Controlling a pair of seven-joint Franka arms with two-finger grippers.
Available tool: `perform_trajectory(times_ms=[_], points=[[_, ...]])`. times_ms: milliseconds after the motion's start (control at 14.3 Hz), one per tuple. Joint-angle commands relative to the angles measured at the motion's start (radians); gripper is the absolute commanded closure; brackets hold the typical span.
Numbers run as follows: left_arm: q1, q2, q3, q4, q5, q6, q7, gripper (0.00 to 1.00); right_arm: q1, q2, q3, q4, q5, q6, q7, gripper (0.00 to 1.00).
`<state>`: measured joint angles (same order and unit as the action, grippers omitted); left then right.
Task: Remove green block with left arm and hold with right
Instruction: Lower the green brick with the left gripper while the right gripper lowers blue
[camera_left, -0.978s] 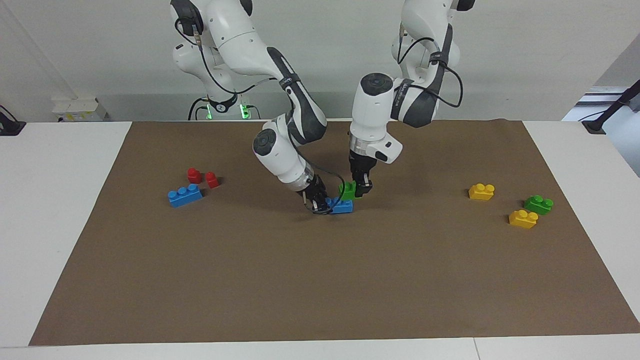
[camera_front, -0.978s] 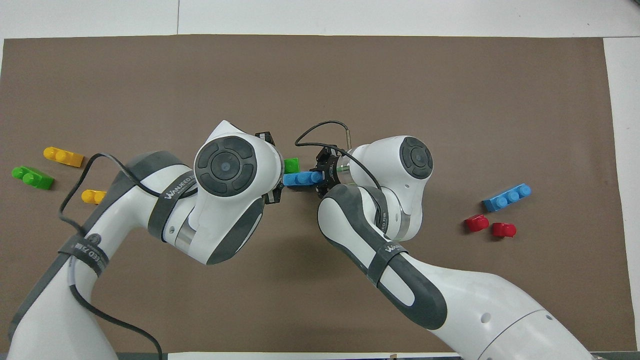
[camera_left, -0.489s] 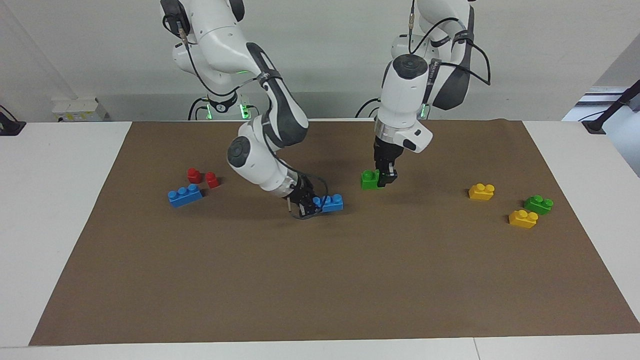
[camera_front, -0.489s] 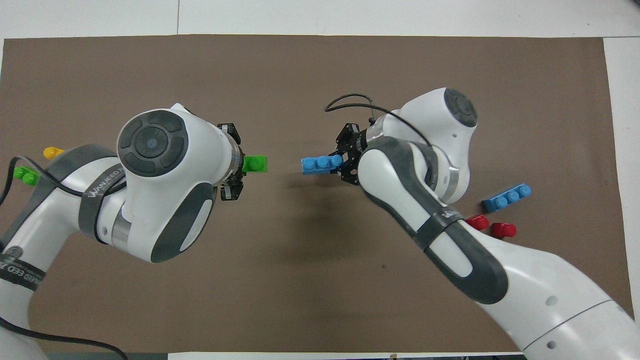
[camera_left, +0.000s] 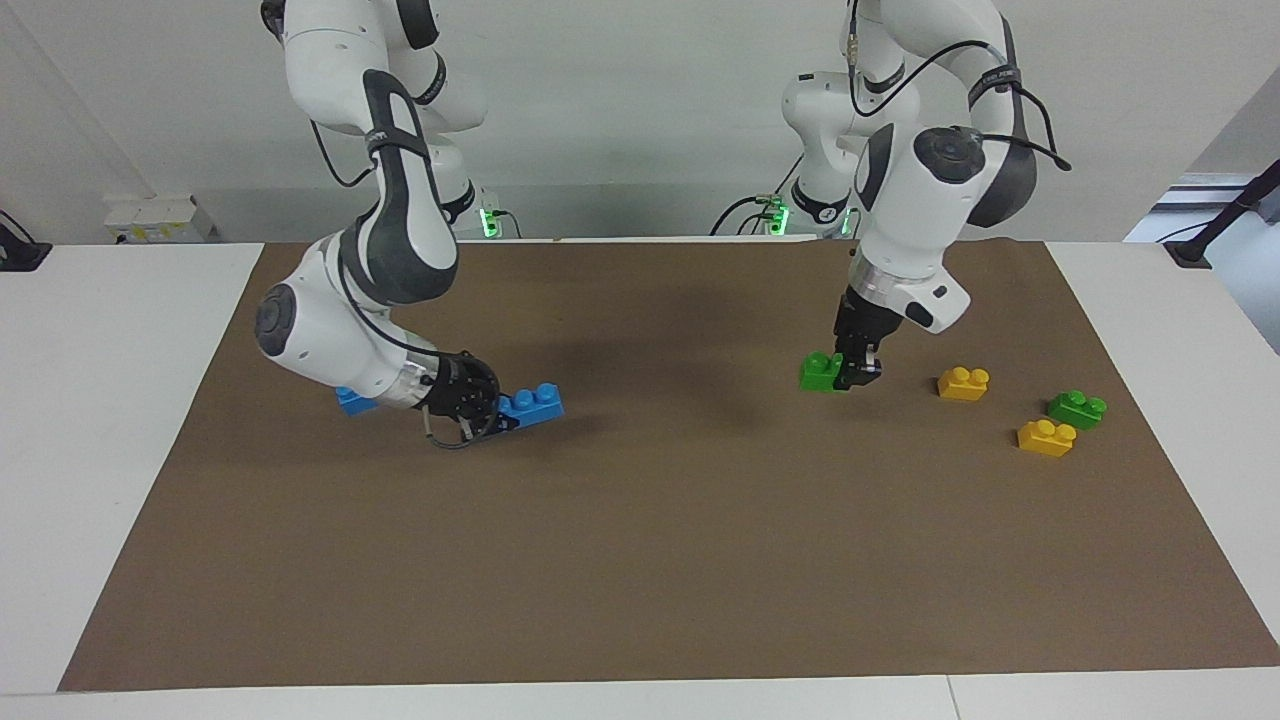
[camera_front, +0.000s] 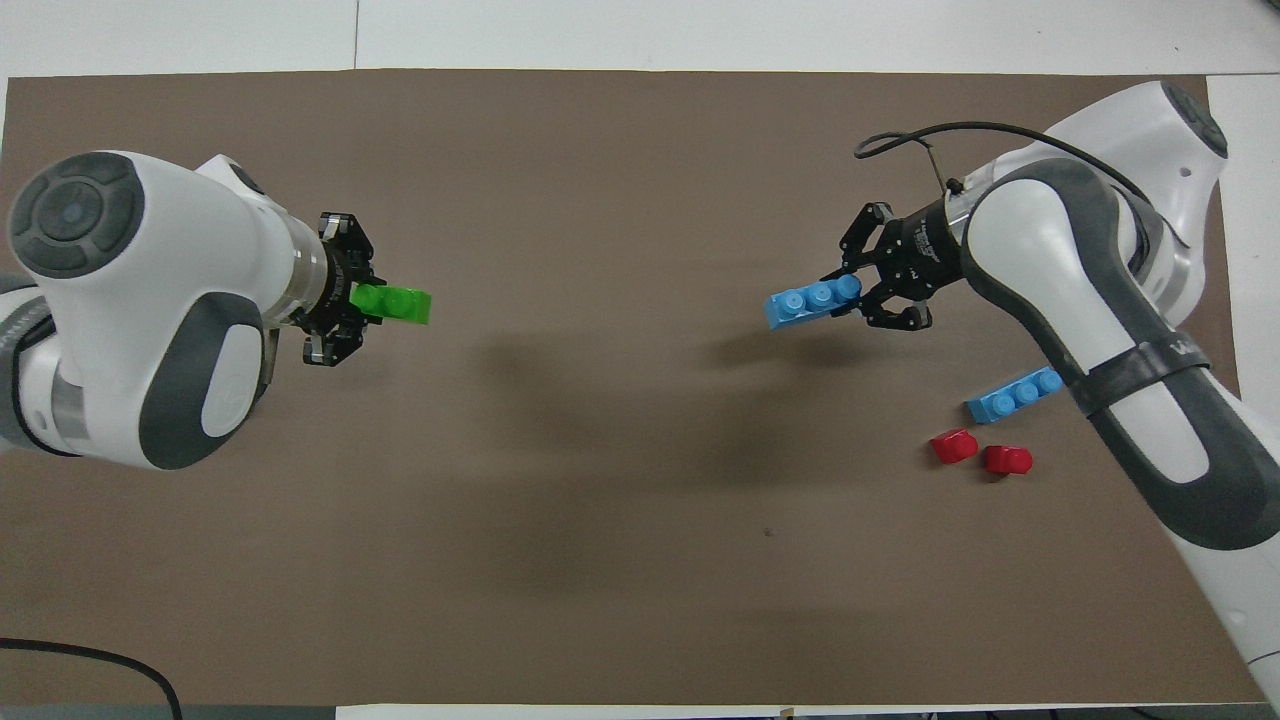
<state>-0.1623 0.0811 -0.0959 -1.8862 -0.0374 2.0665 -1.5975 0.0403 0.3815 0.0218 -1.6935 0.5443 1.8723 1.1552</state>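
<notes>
Brown paper mat (camera_left: 640, 560) on white table, left gripper (camera_left: 858, 372) clamped on small bright green two-stud plastic brick (camera_left: 822, 372) above the mat's left-arm end, seemingly lifted, right gripper (camera_left: 490, 412) clamped on blue three-stud plastic brick (camera_left: 532, 402), yellow two-stud bricks (camera_left: 963, 383) resting nearby.

A brown mat (camera_left: 640, 560) covers most of the white surface (camera_left: 110, 420). Toward the left arm's end lie two yellow bricks (camera_left: 963, 383) (camera_left: 1046, 437) with a dark green brick (camera_left: 1077, 408) beside them. Toward the right arm's end a blue brick (camera_front: 1013, 394) lies on the mat, with two small red pieces (camera_front: 954, 446) (camera_front: 1008, 460) just beside it, nearer the robots; another blue brick (camera_front: 812, 300) is up off the mat, tilted.
</notes>
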Motion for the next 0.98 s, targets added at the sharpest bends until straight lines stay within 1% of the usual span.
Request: perform_trajectory(times_ms=[0, 210, 419, 629, 769, 909], points=[[0.082, -0.009, -0.008, -0.008, -0.03, -0.017, 0.155, 1.0, -0.071, -0.019, 0.014, -0.058, -0.053, -0.002, -0.11, 1.0], [0.15, -0.003, -0.007, -0.011, -0.03, -0.016, 0.289, 1.0, -0.138, -0.018, 0.012, -0.112, -0.082, 0.03, -0.228, 1.0], [0.205, 0.012, -0.004, -0.011, -0.03, 0.004, 0.367, 1.0, -0.181, -0.02, 0.012, -0.158, -0.083, 0.071, -0.244, 1.0], [0.239, 0.064, -0.002, -0.007, -0.029, 0.056, 0.41, 1.0, -0.212, -0.02, 0.009, -0.158, -0.084, 0.071, -0.284, 1.0], [0.247, 0.106, -0.001, -0.007, -0.021, 0.108, 0.422, 1.0, -0.22, -0.018, 0.003, -0.158, -0.095, 0.103, -0.299, 1.0], [0.276, 0.133, -0.002, -0.005, -0.018, 0.15, 0.479, 1.0, -0.221, -0.015, 0.001, -0.158, -0.122, 0.14, -0.324, 1.0]])
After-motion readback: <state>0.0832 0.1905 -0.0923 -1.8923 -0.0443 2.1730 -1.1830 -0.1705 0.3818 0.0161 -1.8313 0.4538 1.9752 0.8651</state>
